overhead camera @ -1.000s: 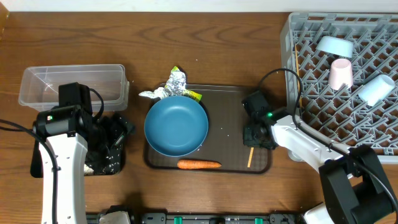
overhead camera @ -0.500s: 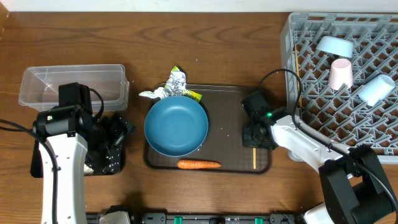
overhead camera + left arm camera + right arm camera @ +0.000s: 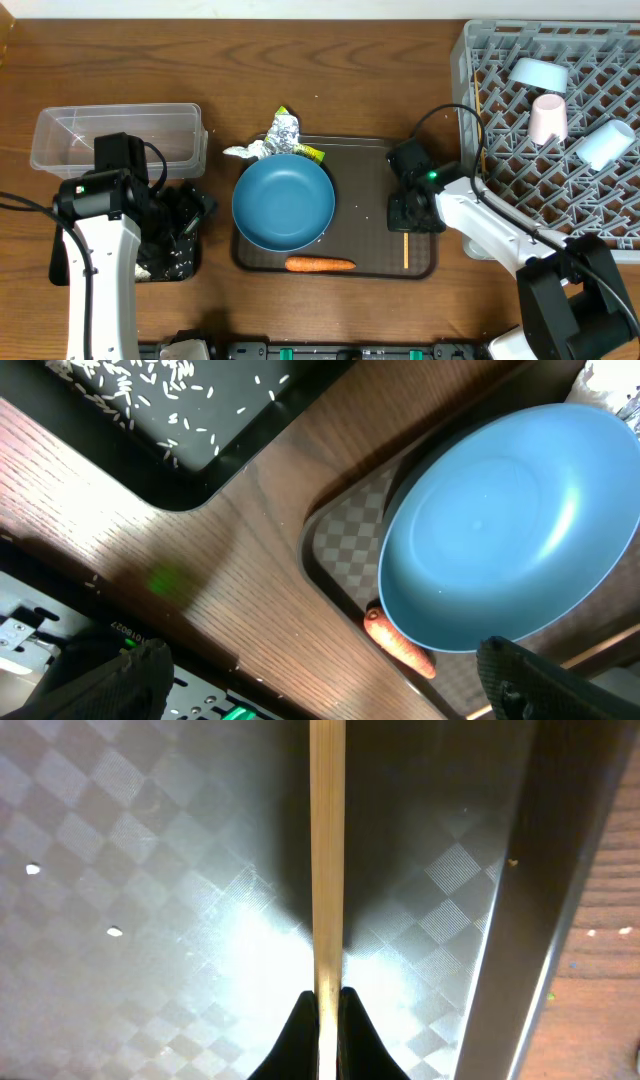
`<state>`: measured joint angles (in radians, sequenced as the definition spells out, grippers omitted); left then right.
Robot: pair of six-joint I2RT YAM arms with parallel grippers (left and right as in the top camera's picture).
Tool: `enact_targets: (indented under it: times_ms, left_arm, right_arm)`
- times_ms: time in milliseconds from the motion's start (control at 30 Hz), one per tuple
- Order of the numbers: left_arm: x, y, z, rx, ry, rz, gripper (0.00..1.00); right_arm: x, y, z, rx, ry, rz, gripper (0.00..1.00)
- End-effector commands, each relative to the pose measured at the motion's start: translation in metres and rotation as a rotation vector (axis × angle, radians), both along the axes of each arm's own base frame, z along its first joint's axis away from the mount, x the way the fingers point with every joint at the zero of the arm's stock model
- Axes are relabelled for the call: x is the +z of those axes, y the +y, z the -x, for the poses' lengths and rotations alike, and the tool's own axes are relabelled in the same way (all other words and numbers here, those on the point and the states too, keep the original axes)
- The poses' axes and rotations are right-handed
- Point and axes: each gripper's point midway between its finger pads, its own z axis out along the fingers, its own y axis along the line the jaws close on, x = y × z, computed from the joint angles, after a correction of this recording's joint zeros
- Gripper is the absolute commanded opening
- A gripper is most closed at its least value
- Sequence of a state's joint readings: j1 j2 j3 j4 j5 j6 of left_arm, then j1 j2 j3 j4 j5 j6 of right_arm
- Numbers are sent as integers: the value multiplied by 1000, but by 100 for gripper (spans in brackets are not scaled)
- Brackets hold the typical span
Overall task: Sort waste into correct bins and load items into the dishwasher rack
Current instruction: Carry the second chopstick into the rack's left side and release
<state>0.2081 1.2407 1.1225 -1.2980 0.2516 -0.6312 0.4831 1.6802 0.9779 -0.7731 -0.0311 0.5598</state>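
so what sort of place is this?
Probably a lab bench staged as a dish-clearing station: grey dishwasher rack holding cups, brown serving tray with a blue bowl, clear tub and black tray for waste.

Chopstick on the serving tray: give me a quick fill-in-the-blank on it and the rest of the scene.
The right gripper is ____ on the chopstick.
The carrot lies on the ____ serving tray, beside the blue bowl.
The shallow tray holding the rice grains is ____.
The left gripper has its jaws ____.
Missing words: shut; brown; black; open.
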Motion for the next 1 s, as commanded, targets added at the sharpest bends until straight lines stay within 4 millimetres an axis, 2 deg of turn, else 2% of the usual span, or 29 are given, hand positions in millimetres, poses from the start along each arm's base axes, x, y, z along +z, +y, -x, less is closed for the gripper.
enact_targets:
  times_ms: [0, 200, 433, 533, 633, 833, 967]
  left_arm:
    - [3, 3, -1, 0, -8, -12, 100]
    - [3, 3, -1, 0, -8, -12, 100]
    - [3, 3, -1, 0, -8, -12, 100]
    - [3, 3, -1, 0, -8, -12, 100]
    - [3, 3, -1, 0, -8, -12, 100]
    - [3, 3, -1, 0, -8, -12, 100]
    - [3, 3, -1, 0, -8, -12, 100]
  right_arm:
    - [13, 9, -10, 1, -16, -21, 1]
    - [38, 21, -22, 60, -36, -54, 1]
    - [81, 30, -47, 121, -81, -138, 1]
    - [102, 26, -59, 117, -111, -153, 1]
    - [122, 18, -74, 115, -153, -158, 1]
    - [165, -11, -106, 115, -264, -152, 1]
    - [182, -54, -130, 40, -346, -79, 1]
